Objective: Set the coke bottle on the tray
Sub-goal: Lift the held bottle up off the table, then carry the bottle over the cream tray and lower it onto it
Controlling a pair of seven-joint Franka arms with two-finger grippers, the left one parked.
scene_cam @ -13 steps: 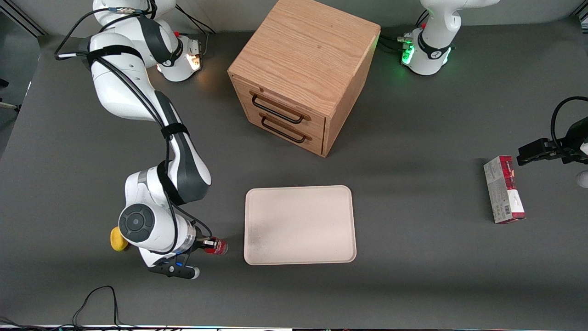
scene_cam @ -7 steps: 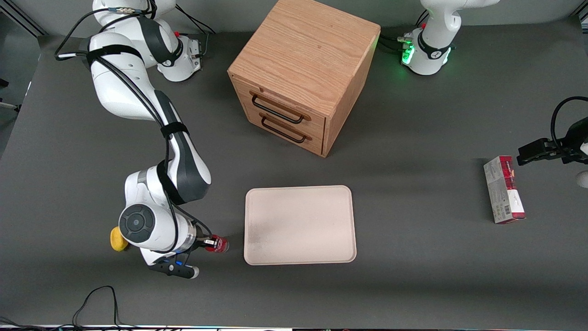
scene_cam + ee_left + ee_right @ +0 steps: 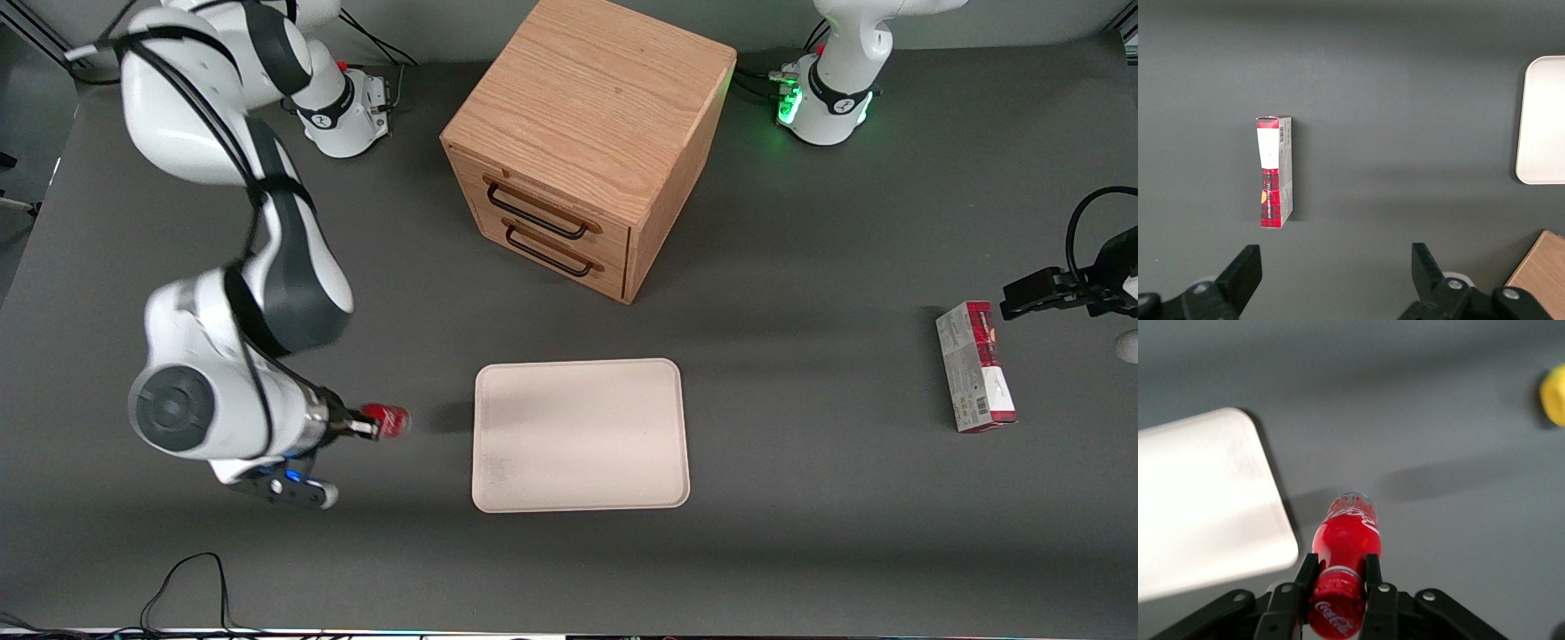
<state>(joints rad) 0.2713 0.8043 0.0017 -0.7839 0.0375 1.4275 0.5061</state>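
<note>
The coke bottle (image 3: 386, 421) hangs in the air, lifted off the table, with its red cap and neck clamped between the black fingers (image 3: 1373, 577) of my gripper (image 3: 364, 427). In the right wrist view the red bottle (image 3: 1345, 540) points down toward the grey table, casting a shadow beside the tray's rounded corner. The cream-white tray (image 3: 581, 435) lies flat and bare, a short way from the bottle toward the parked arm's end; its edge (image 3: 1205, 500) shows close to the bottle.
A wooden two-drawer cabinet (image 3: 587, 142) stands farther from the front camera than the tray. A red-and-grey carton (image 3: 975, 365) lies toward the parked arm's end. A yellow lemon-like object (image 3: 1555, 395) sits on the table near the working arm.
My gripper has risen from the table with the coke bottle in it, and the arm has swung up and away from the tray. The yellow object is now hidden in the front view.
</note>
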